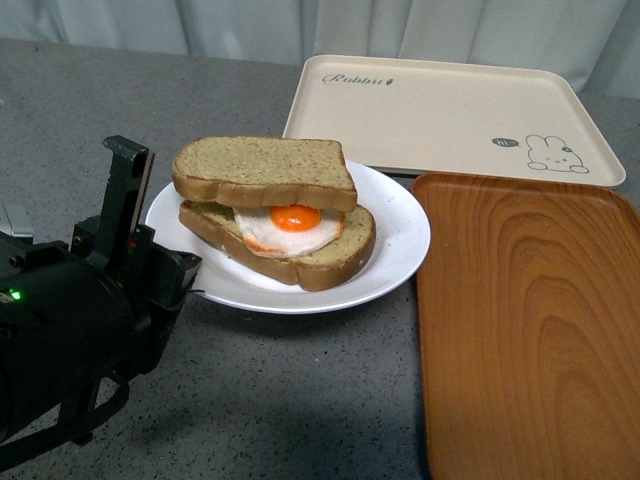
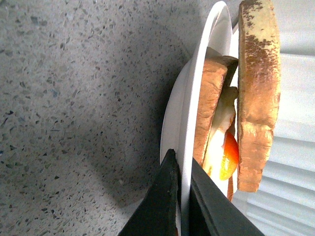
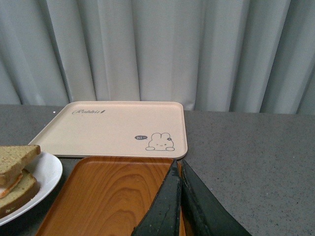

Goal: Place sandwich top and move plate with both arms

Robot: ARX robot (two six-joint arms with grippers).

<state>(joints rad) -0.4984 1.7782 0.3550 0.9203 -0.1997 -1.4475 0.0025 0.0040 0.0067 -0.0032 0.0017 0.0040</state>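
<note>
The sandwich top (image 1: 262,170), a speckled tan slice, lies on the slice with the fried egg (image 1: 295,225) on the white plate (image 1: 395,240). My left gripper (image 1: 152,215) is shut on the plate's left rim. In the left wrist view the two black fingers pinch the white rim (image 2: 189,113) at the gripper (image 2: 181,157), with the sandwich top (image 2: 258,88) beyond. My right gripper (image 3: 177,164) is shut, its tips at the right rim of the wood-grain tray (image 3: 108,196). It is out of the front view. The plate (image 3: 47,172) and sandwich top (image 3: 15,157) show at the edge of the right wrist view.
The wood-grain tray (image 1: 525,330) lies just right of the plate, almost touching it. The cream rabbit-print tray (image 1: 450,115) lies behind both, near the pale curtain. The table is grey speckled stone (image 1: 300,400).
</note>
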